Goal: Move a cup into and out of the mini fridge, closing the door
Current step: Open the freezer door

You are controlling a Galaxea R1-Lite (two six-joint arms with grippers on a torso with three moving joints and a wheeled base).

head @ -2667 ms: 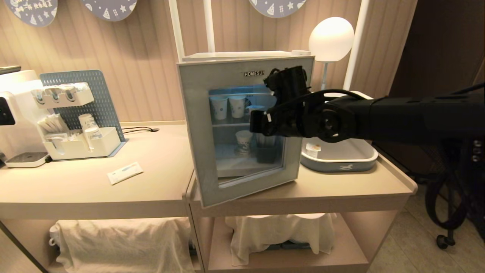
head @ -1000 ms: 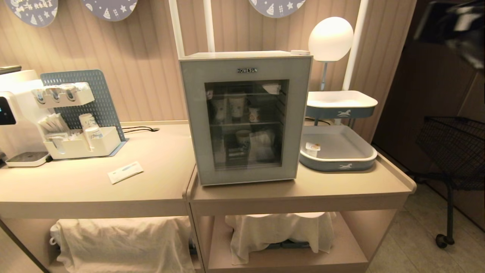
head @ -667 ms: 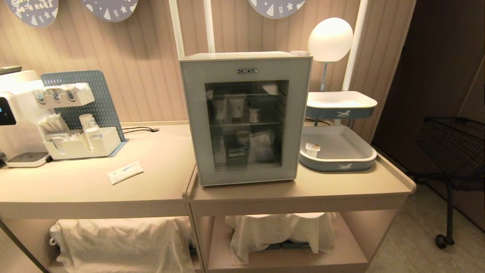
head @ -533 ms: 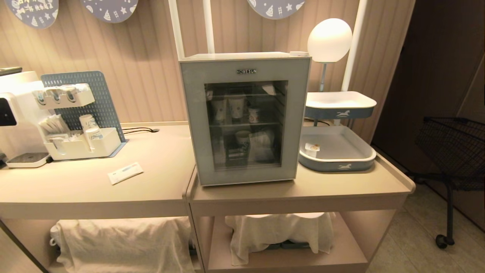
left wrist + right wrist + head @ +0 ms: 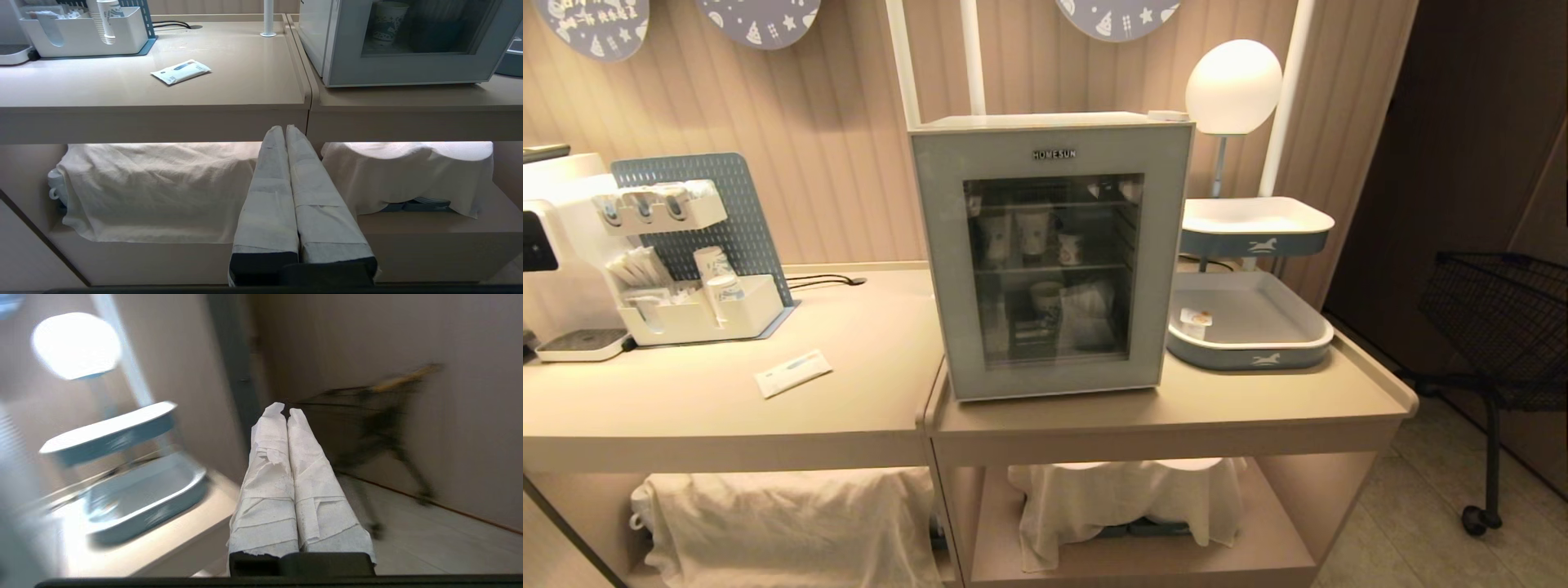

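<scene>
Beside the mini fridge [image 5: 1052, 253], on its right, the cup [image 5: 1196, 321] sits in the near corner of the lower grey tray [image 5: 1262, 353], out of the fridge, so that half of the job looks done. The door [image 5: 1054, 269] lies flush against the fridge, with paper cups dim behind its dark glass. Neither arm shows from the head camera. The left claw [image 5: 285, 130] hangs clenched and empty below the desk [image 5: 229, 85] edge in front of the fridge, apparently parked. The right claw [image 5: 285, 409] is also clenched on nothing, out to the right of the fridge beyond the tray, pointing at a wire cart [image 5: 380, 416].
</scene>
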